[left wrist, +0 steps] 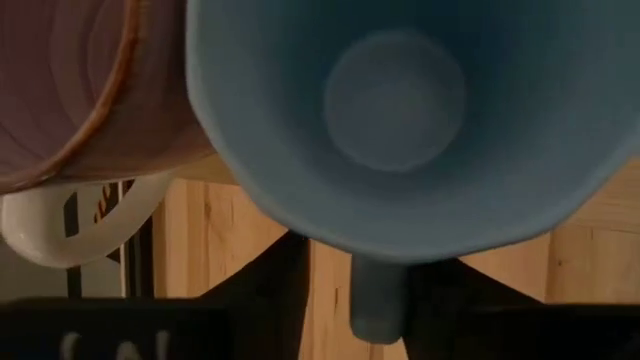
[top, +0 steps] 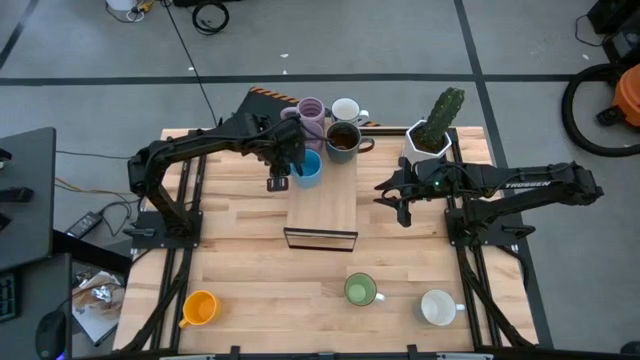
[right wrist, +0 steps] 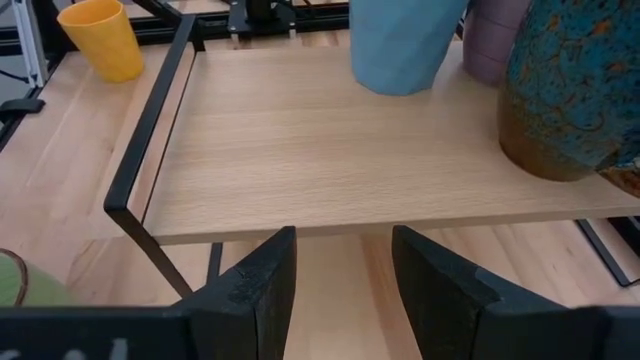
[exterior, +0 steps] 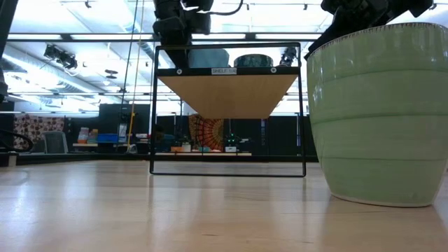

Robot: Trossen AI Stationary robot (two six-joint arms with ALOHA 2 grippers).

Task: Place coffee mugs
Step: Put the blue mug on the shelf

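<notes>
My left hand (top: 278, 180) hovers above centre in the high view, over the left edge of the wooden shelf (top: 322, 205), right at the blue mug (top: 308, 167). The wrist view looks straight down into that mug (left wrist: 400, 120), its handle between my fingers; I cannot tell whether they are gripping it or are parted.

Lower left on the desk (top: 250, 290) stands the orange mug (top: 200, 307). At the back of the shelf, above the blue one, are a lilac mug (top: 311, 110), the teal mug with a brown inside (top: 342, 141) and a white mug (top: 346, 110). Below the shelf, the green mug (top: 360, 290) and another white mug (top: 437, 306) sit on the desk.

My right hand (top: 401, 205) hangs right of the shelf, fingers (right wrist: 250, 290) parted and holding nothing, below the cactus planter (top: 432, 135).
</notes>
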